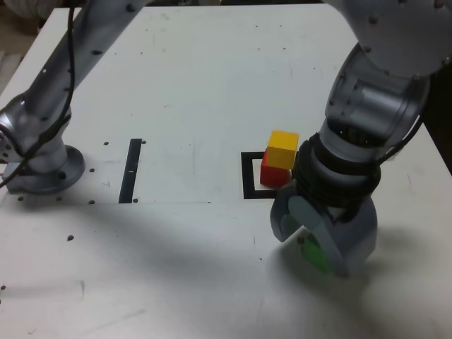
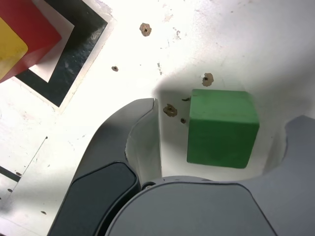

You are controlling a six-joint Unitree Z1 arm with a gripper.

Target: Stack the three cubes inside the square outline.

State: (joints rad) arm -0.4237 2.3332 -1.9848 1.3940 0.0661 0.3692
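Observation:
The green cube rests on the white table, just outside the square outline toward the table's near edge. My gripper is lowered over it, open, with one jaw on either side. In the wrist view a clear gap shows between each jaw and the cube. The yellow cube sits on the red cube inside the outline, slightly turned on it. The arm hides the outline's side on the exterior view's right.
A thin black strip lies on the table toward the exterior view's left. The arm's base stands at the far left, with a cable along the arm. Small screw holes dot the tabletop.

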